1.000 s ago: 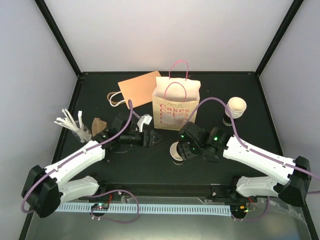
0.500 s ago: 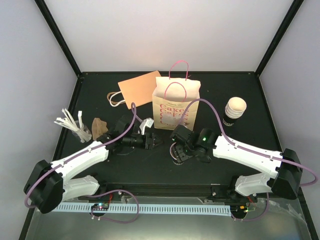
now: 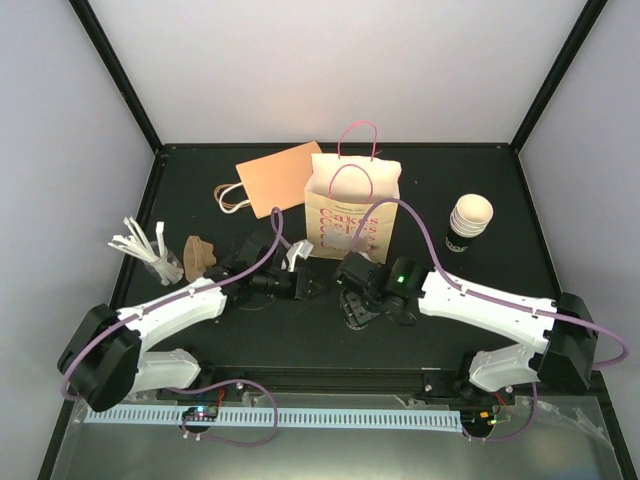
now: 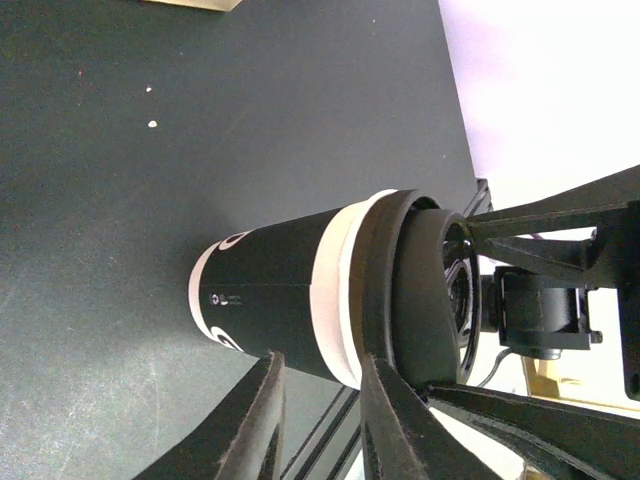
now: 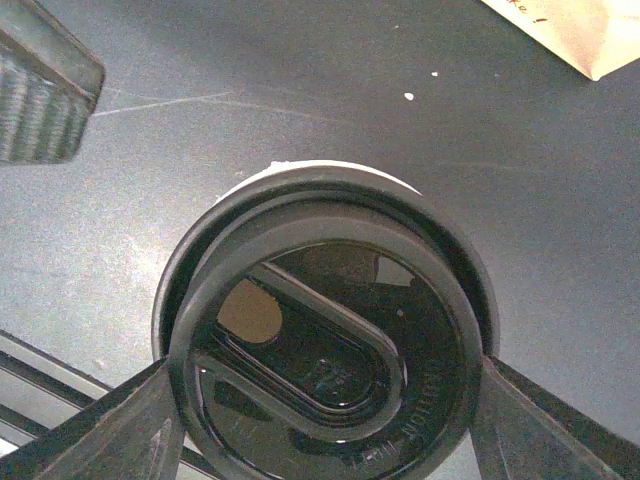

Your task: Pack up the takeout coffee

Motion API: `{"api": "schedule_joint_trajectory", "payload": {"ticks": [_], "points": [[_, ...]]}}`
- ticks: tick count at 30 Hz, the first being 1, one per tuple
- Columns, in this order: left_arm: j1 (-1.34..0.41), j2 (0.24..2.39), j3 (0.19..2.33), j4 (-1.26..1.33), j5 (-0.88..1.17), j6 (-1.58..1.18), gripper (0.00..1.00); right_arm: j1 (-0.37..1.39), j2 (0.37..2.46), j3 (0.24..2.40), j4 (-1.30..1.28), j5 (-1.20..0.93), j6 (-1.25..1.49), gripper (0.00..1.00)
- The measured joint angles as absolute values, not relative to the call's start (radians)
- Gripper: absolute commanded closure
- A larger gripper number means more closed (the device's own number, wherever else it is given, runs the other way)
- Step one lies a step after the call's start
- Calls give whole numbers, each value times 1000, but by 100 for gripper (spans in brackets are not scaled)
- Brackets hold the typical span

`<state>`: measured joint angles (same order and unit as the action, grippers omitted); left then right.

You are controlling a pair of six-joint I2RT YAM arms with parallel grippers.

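The takeout coffee cup [image 4: 262,300] stands on the black table, dark-bodied with white bands. A black lid [image 5: 330,340] sits on its mouth. My right gripper [image 5: 325,372] is shut on that lid from above, one finger on each side of the rim. In the top view the right gripper [image 3: 356,300] covers the cup. My left gripper [image 3: 312,287] is just left of the cup, and its fingertips [image 4: 268,385] are still short of the cup's side. Its jaws are narrowed but apart, with nothing between them. The paper bag [image 3: 352,205] stands open behind both grippers.
A stack of paper cups [image 3: 468,222] stands at the right. A flat orange bag [image 3: 280,178] lies behind left. The brown pulp carrier [image 3: 198,255] and a bundle of white sticks [image 3: 140,248] sit at the left. The table's front rail runs close below the cup.
The right gripper moved left over the open cup, and the lid now covers its mouth. The left gripper slid right toward the cup and its jaws narrowed.
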<state>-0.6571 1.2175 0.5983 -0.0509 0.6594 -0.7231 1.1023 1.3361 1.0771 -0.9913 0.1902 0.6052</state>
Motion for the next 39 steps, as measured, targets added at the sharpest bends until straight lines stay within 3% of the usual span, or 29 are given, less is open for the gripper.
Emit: {"api": "schedule_joint_trajectory", "payload": {"ticks": [12, 26, 39], "points": [[-675, 1270, 598, -49, 664, -723, 83, 1108, 1367, 1083, -984, 199, 599, 24], [-682, 1271, 592, 2, 671, -737, 64, 1111, 1386, 1097, -983, 200, 558, 24], [-686, 1270, 584, 61, 682, -753, 64, 1111, 1383, 1078, -960, 200, 539, 24]]}}
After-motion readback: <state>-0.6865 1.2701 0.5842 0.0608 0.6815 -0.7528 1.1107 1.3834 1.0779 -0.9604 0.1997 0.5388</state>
